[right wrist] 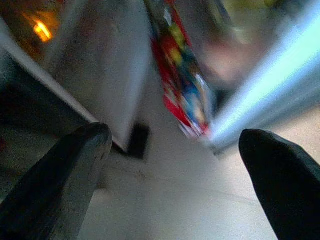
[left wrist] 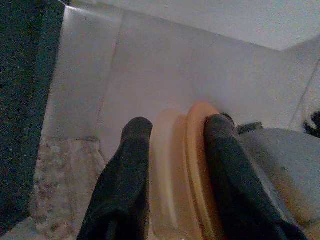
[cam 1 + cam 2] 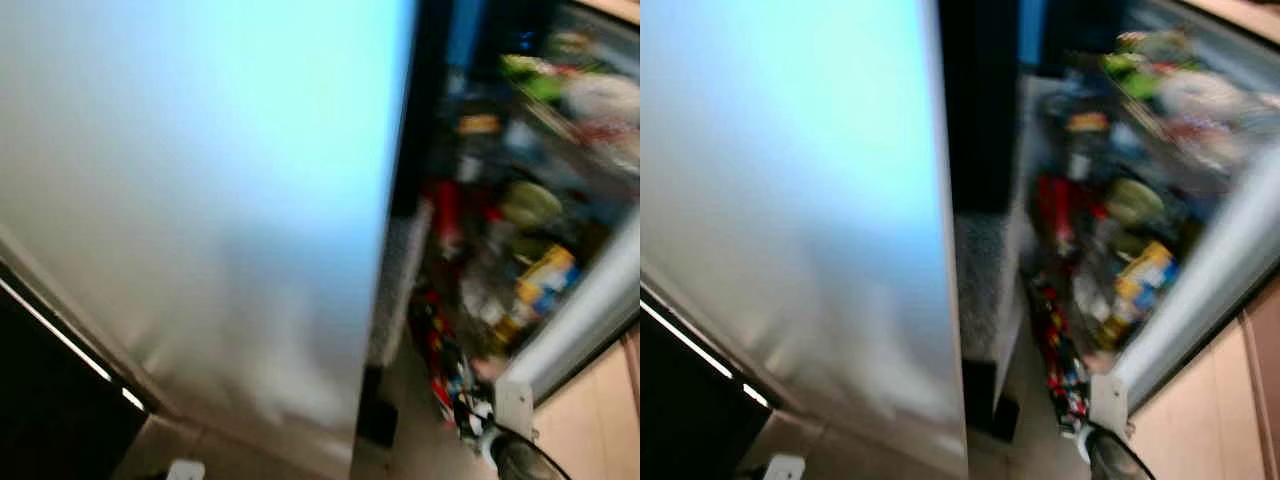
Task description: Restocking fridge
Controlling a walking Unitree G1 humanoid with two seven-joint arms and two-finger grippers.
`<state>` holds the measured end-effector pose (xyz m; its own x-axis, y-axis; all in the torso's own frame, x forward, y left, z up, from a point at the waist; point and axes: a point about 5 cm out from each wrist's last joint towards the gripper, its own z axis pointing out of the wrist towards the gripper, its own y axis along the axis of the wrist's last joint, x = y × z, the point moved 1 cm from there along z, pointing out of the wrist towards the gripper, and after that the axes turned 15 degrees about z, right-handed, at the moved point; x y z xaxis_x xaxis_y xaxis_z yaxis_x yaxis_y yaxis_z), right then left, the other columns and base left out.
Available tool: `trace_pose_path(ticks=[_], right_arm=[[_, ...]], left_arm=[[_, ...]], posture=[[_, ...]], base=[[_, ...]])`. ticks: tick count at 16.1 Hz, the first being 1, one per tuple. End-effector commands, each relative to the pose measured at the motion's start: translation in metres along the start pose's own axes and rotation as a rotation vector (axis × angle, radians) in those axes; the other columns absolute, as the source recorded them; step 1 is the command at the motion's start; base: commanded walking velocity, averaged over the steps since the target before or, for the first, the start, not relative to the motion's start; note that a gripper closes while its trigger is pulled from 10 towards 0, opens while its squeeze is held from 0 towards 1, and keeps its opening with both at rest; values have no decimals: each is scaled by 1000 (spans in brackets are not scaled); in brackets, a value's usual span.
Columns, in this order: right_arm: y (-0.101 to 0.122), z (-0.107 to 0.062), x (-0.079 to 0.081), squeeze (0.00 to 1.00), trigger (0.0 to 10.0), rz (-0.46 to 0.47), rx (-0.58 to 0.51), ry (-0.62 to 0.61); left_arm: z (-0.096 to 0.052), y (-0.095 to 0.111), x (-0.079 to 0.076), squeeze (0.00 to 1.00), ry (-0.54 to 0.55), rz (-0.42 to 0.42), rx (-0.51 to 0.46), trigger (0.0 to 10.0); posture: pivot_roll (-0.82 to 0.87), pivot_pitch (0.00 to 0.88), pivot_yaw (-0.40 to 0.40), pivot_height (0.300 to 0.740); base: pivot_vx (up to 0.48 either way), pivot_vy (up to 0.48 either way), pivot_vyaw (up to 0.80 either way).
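Left hand point(image 2: 172, 200) is clamped on a pale orange container point(image 2: 180, 170), looks like a translucent plastic tub with a deeper orange lid edge, squeezed flat between the two black fingers point(image 2: 125, 185). Just past the fingertips is a plain grey-white panel, with speckled granite-looking floor at about 8 o'clock in that wrist shot and a rounded pale container at 4 o'clock.

Right hand point(image 1: 175, 165) has nothing in it, fingers point(image 1: 65, 170) spread wide apart, pointing down at a pale tiled floor point(image 1: 165, 200). Beyond it there's the bottom corner of the fridge body and a stack of colourful red and blue packs point(image 1: 182, 85) low in the open door, all pretty smeared.

From the head camera everything's motion blurred. The big silvery fridge door point(image 3: 200, 200) takes up the whole left side from 9 to 12 o'clock, glowing bluish toward its top. At 3 o'clock is the other door point(image 3: 590, 300) swung open, with its shelves crammed: green stuff point(image 3: 530, 70) up at 1 o'clock, a greenish round thing point(image 3: 530, 205) in the middle, a yellow and blue carton point(image 3: 545, 275) below that, red packs point(image 3: 440, 350) down at 5 o'clock. Can't read any labels. A dark rounded piece of the right arm point(image 3: 520, 460) pokes in at 5 o'clock, and there's a dark cabinet point(image 3: 50, 400) at 7 o'clock.
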<state>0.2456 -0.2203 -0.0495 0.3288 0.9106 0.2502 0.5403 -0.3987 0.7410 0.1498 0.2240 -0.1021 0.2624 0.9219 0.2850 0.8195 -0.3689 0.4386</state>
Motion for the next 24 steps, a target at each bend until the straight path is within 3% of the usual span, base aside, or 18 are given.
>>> trace_pose_path(ticks=[1, 5, 9, 14, 17, 21, 24], right_arm=[[4, -1, -8, 0, 10000, -3, -17, -17], [8, 1, 3, 0, 10000, -81, -6, 69], [18, 3, 23, 0, 10000, -141, -23, 234], [66, 3, 40, 0, 10000, -174, -239, 331], [78, 1, 51, 0, 10000, -256, -286, 396], [95, 0, 48, 0, 10000, -261, -368, 345], [102, -1, 17, 0, 10000, -247, -402, 161]], left_arm=[[3, 15, 1, 0, 12, -10, -40, 10000], [4, 22, -2, 0, 4, -10, -57, 10000], [3, 20, -2, 0, 2, -10, -57, 10000], [3, 20, -2, 0, 2, -5, -66, 10000], [3, 23, -4, 0, -3, -2, -69, 10000], [3, 23, -4, 0, -3, -6, -69, 10000], [3, 21, -4, 0, -2, -7, -62, 10000]], posture=[[-28, 0, 36, 740], [-31, 2, 37, 740], [-33, 7, 38, 740], [-34, 0, 38, 740], [-34, 0, 37, 740], [-39, 0, 36, 740], [-39, 6, 35, 740]], base=[[0, 0, 0], [0, 0, 0], [0, 0, 0], [0, 0, 0], [0, 0, 0], [0, 0, 0], [0, 0, 0]])
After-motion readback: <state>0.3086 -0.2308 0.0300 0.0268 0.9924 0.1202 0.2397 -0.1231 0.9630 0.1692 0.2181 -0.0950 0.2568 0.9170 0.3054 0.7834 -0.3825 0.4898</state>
